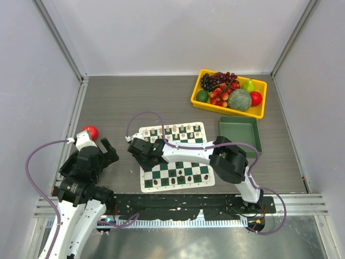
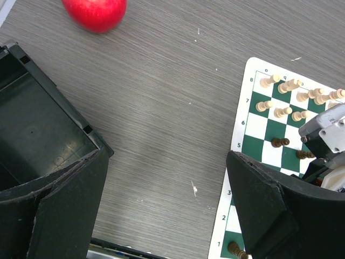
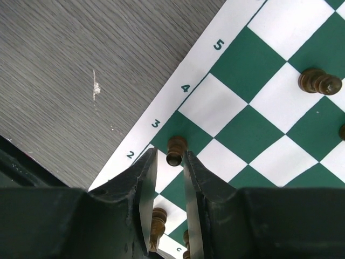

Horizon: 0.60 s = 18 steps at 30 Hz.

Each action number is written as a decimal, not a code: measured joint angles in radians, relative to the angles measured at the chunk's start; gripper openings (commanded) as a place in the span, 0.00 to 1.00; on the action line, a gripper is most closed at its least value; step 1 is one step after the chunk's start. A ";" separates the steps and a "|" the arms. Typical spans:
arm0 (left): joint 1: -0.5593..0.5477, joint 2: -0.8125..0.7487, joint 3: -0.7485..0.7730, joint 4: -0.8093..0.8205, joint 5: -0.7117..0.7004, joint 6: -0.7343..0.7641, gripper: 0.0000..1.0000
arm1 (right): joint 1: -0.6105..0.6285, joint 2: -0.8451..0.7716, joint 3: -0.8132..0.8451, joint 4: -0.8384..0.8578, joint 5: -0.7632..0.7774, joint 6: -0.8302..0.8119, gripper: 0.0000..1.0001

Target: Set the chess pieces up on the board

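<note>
**Board** [image 3: 215, 102]: thin, flat square mat of dark green and white checks with a white numbered border. It lay on the grey wood-grain worktop [image 2: 161, 108] in front of the arms.

**Cream turned chessmen** [image 2: 281, 97]: stood along the two far ranks.

**Dark brown chessmen** [image 3: 318, 82]: scattered over the nearer ranks.

**Dark brown pawn** [image 3: 176, 148]: small and round-headed, on the green square beside the printed 3. Its long axis ran in line with the right jaws. Upright or lying could not be told.

**Right jaws**: matt black, set narrow either side of that pawn. Whether they pinched it could not be told.

**Left jaws**: matt black, spread wide and released. They hovered over worktop left of the board, near a glossy red round fruit [image 2: 94, 11].
</note>
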 measured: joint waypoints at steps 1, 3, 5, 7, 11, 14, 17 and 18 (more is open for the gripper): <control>0.000 0.000 0.000 0.000 0.000 0.000 0.99 | 0.000 0.003 0.004 -0.002 0.001 0.000 0.33; 0.000 0.000 0.000 0.000 0.000 0.000 0.99 | 0.000 0.005 0.006 -0.003 0.001 0.000 0.32; 0.000 0.000 0.000 0.000 0.000 0.000 0.99 | 0.000 0.007 0.006 -0.004 0.001 0.000 0.31; 0.000 0.000 0.000 0.000 0.000 0.000 0.99 | 0.000 0.009 0.006 -0.005 0.000 0.000 0.30; 0.000 0.000 0.000 0.000 0.000 0.000 0.99 | 0.000 0.009 0.006 -0.006 0.000 0.000 0.25; 0.000 0.000 0.000 0.000 0.000 0.000 0.99 | 0.000 0.009 0.007 -0.007 0.001 -0.001 0.18; 0.000 0.000 0.000 0.000 0.000 0.000 0.99 | 0.000 0.009 0.007 -0.007 0.001 -0.002 0.15; 0.000 0.000 0.000 0.000 0.000 0.000 0.99 | 0.000 0.009 0.007 -0.007 0.001 -0.002 0.16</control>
